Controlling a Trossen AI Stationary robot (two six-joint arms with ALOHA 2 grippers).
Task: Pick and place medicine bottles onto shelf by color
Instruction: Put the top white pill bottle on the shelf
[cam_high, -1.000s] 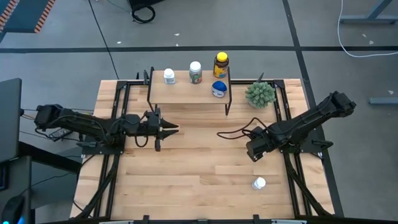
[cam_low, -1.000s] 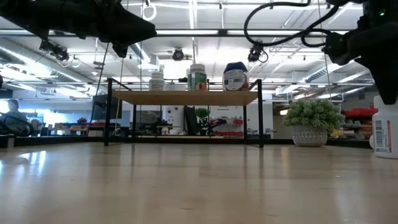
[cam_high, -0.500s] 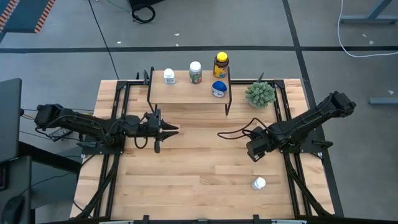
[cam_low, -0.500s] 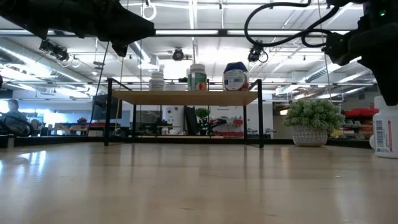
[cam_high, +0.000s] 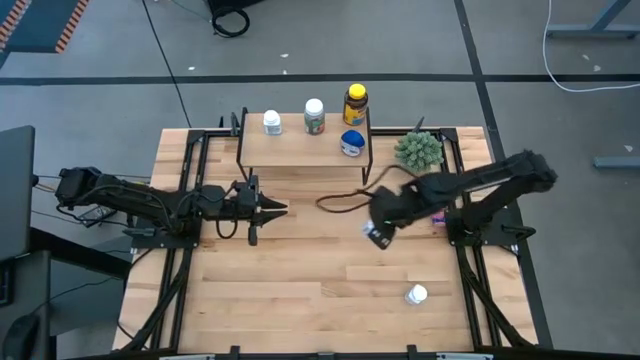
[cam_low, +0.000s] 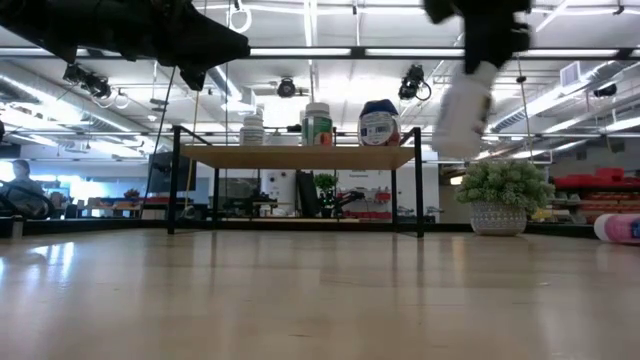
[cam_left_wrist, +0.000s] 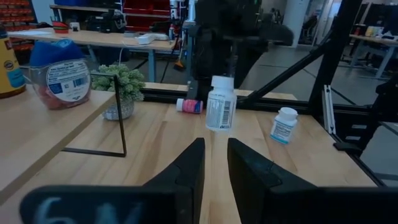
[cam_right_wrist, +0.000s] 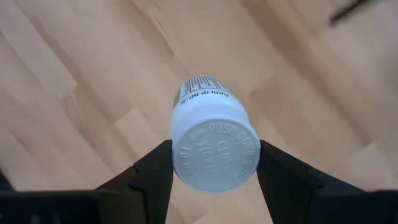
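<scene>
The light-wood shelf stands at the table's far side. On it stand two white-capped bottles, the amber yellow-capped bottle and the blue-lidded bottle. My right gripper is shut on a white-capped bottle in the air, right of and nearer than the shelf. A pink-labelled bottle lies on its side on the table. Another white-capped bottle stands near the front right. My left gripper hovers left of centre, empty, with a narrow gap between its fingers. My right gripper pinches the bottle's white cap between its two fingers, one on either side. The fingers come from above, pointing down. The bottle hangs below them, cap up and a little tilted, lifted clear of the table.
A green spiky potted plant stands right of the shelf. A black cable loops from the right arm over the table in front of the shelf. Black frame rails run along both table sides.
My right gripper has moved toward the table's left and a little toward the far edge, toward the shelf, carrying the white-capped bottle. The bottle is now high above the table. The pink-labelled bottle now shows lying behind it.
</scene>
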